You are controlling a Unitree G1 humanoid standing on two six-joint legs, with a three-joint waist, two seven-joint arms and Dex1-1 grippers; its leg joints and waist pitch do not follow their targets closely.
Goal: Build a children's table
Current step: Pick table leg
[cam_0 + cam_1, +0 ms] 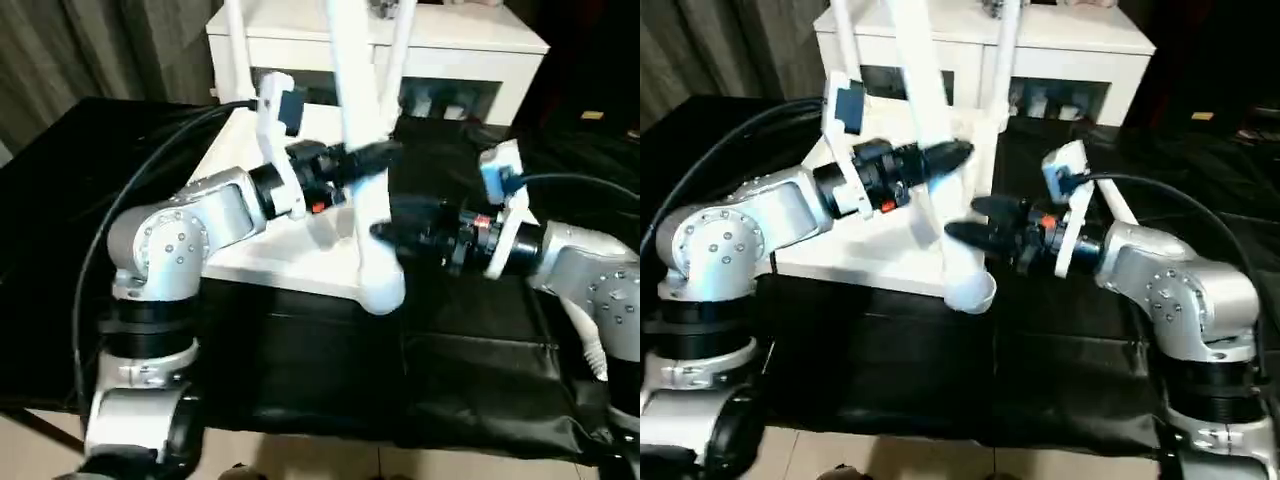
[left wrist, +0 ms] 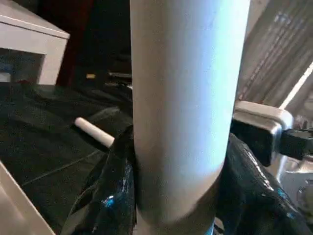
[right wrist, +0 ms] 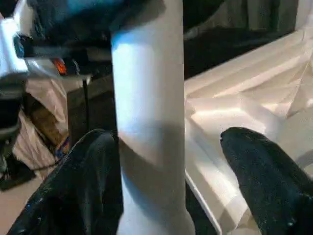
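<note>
Left claw [image 1: 375, 155] clamps the near-corner leg [image 1: 362, 150]; at its five o'clock, right claw [image 1: 970, 222] stands apart. Next: press it into its socket [image 1: 380, 290].

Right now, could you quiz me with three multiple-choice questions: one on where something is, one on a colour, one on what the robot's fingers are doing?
1. Where does the spare leg lie? A on the cabinet; B on the black cloth; C on the floor.
2. What colour is the upright leg gripped by the left fingers? A red; B white; C grey.
3. How do the right fingers stand? A spread apart around the upright leg; B pinched shut; C holding a cable.
Answers: B, it rests on dark cloth; B, plainly white; A, a gap shows beside the leg.
</note>
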